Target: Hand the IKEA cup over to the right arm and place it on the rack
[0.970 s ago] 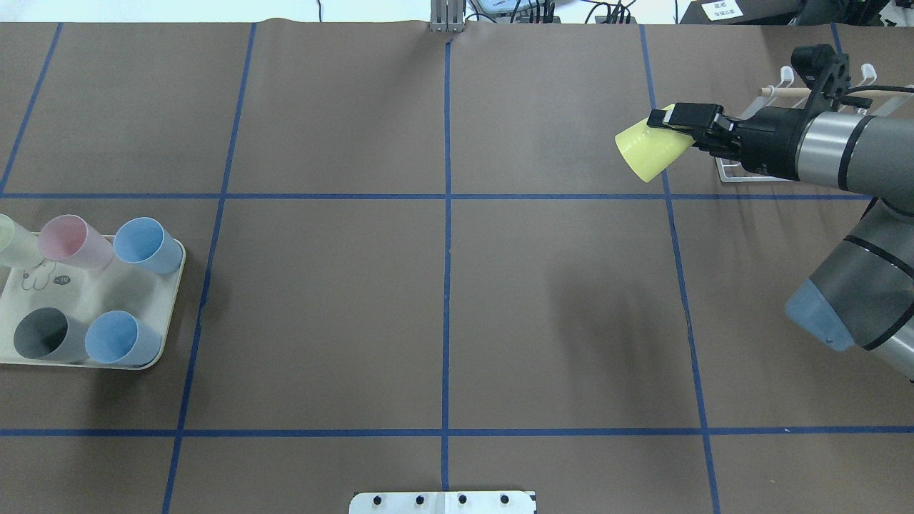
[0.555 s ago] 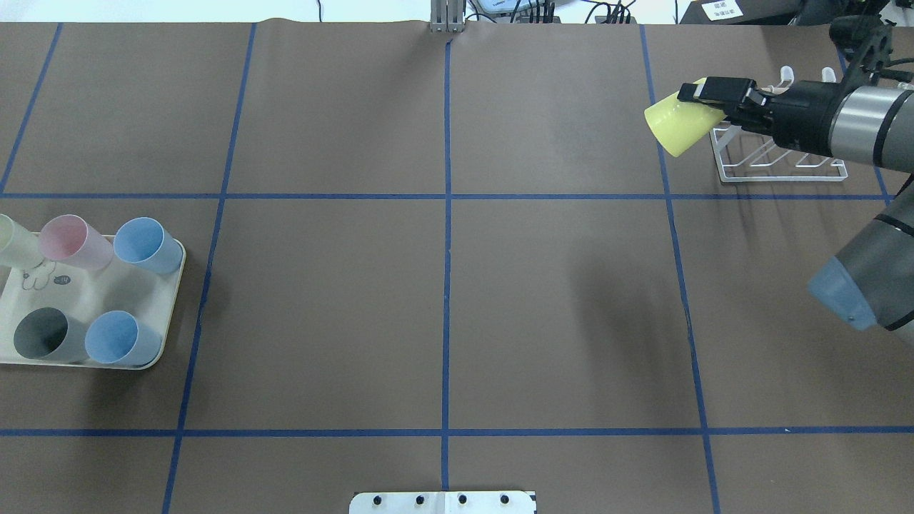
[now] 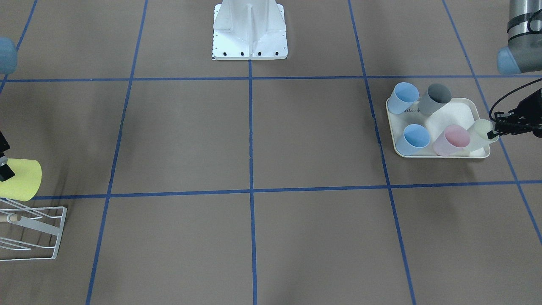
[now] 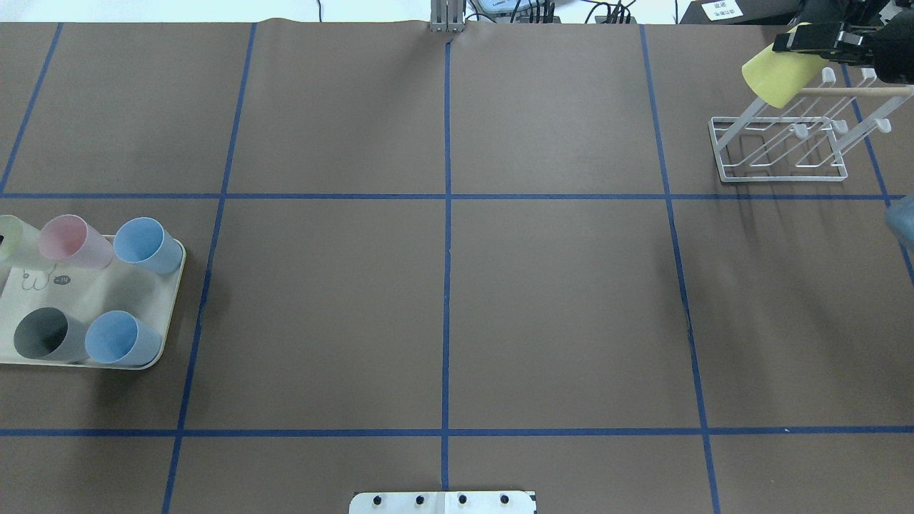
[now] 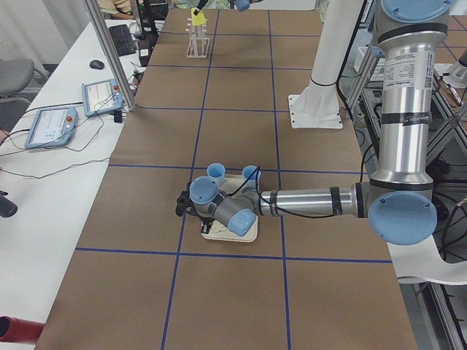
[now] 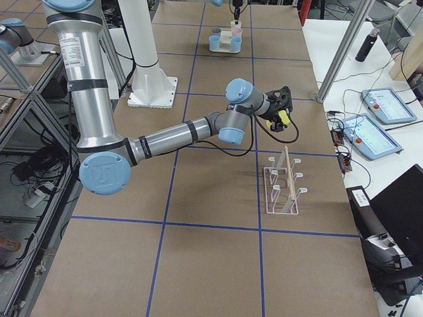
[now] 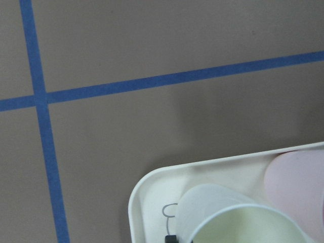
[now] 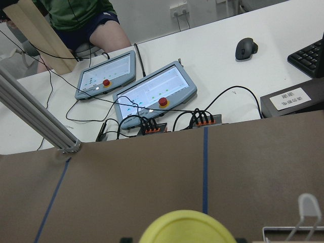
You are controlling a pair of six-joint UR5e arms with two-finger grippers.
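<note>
6 cups in all: 1 yellow cup (image 4: 778,75) in the air, 5 on the tray (image 4: 86,293). Also 1 tray, 1 rack (image 4: 782,171), 2 grippers.

Tray contents, mouths up: 2 blue cups (image 4: 146,245), 1 grey cup (image 4: 44,334), 1 pink cup (image 4: 71,241), 1 pale green cup (image 3: 480,133). Row farther from robot: pale green, pink, blue. Nearer row: grey, blue.

R gripper (image 4: 803,43) is clamped on the yellow cup, one finger across the cup's wall. Cup lies tipped on its side, mouth pointing away from the wrist. In overhead view it overlaps the end of the dowel (image 4: 857,91) and the rack's corner rods. In right-side view it hangs clear of the rack, so it's not yet on it. R wrist cam shows the cup at bottom edge.

L gripper (image 3: 493,132) sits at the tray's corner w/ a fingertip against the pale green cup. It's gripping the cup; L wrist cam shows only the cup's rim and a bit of black.
</note>
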